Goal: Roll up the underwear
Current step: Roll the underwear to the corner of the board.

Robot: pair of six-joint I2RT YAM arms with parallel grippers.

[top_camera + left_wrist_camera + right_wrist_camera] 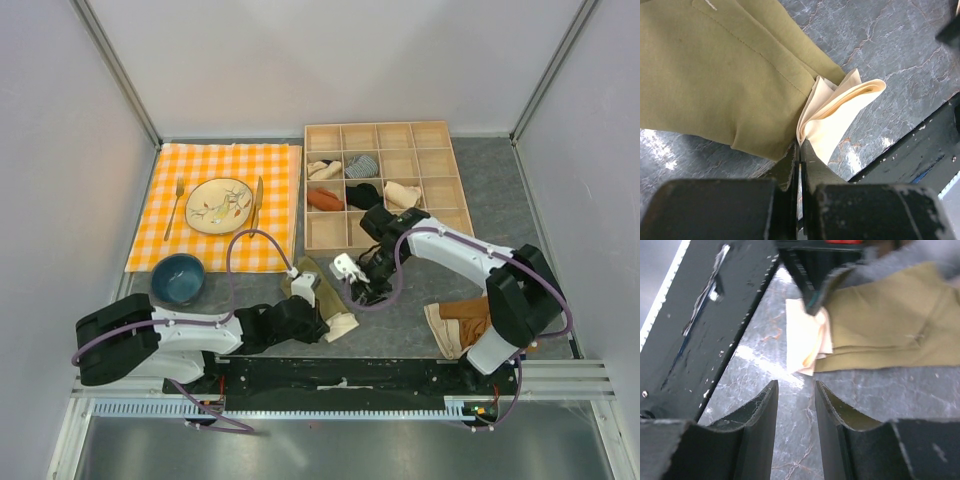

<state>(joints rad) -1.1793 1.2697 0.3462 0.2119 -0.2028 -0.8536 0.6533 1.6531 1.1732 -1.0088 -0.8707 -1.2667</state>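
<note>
Underwear [715, 75] lies on grey table [890, 40], near front edge, between my two arms. My left gripper [800, 150] clamped tight on bunched cream waistband [840, 107]. My right gripper [796, 390] jaws apart, nothing between them, low over table just beside waistband.

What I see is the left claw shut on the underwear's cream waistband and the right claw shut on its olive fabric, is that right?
Not quite. The right claw is open and empty, short of the underwear, as the right wrist view shows. The left claw is shut on the cream waistband.
</note>
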